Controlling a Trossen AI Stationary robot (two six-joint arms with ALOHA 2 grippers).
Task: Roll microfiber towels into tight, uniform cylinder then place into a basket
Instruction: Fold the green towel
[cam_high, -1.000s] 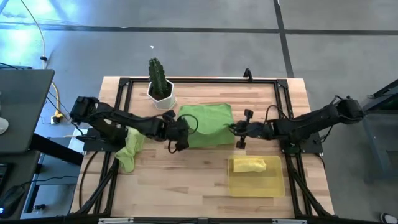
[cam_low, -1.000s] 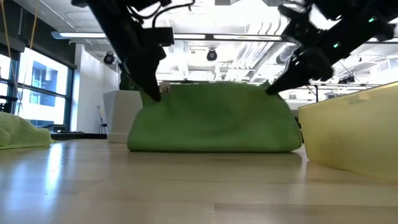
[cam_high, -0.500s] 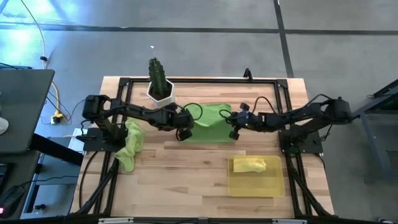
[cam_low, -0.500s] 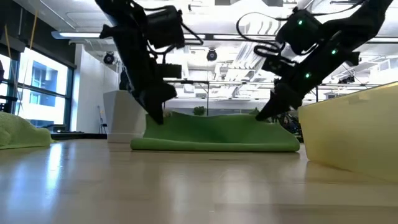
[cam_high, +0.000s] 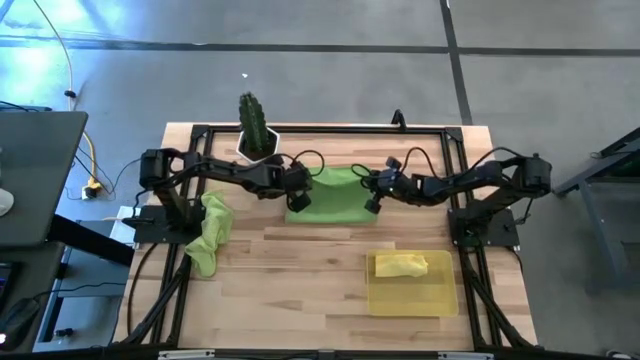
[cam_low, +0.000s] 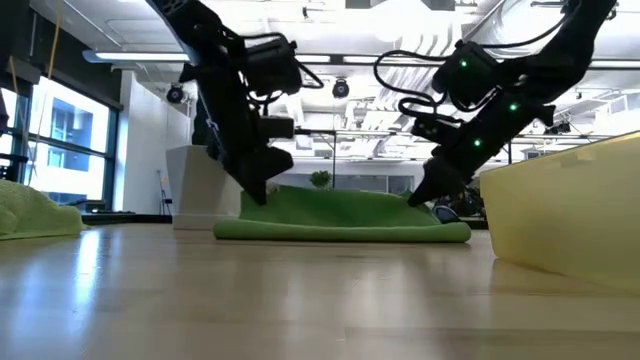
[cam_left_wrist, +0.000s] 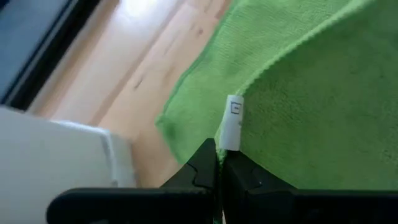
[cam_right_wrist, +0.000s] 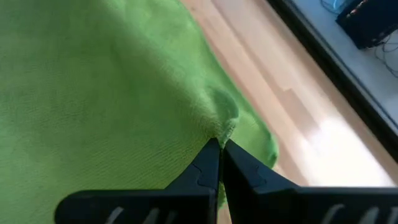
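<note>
From my left wrist cam, the left gripper (cam_left_wrist: 217, 163) has its two dark fingers (cam_left_wrist: 198, 168) pressed together at the bottom middle of the frame, pinching the edge of the green towel (cam_left_wrist: 298, 93) right where a little white tag (cam_left_wrist: 232, 123) sticks out. The towel fills most of the right and centre, and a hemmed edge runs diagonally to the upper right, one layer over another. Bare wooden table (cam_left_wrist: 134, 68) shows upper left. A white pot (cam_left_wrist: 56, 152) sits lower left, just beside the towel's corner.
</note>
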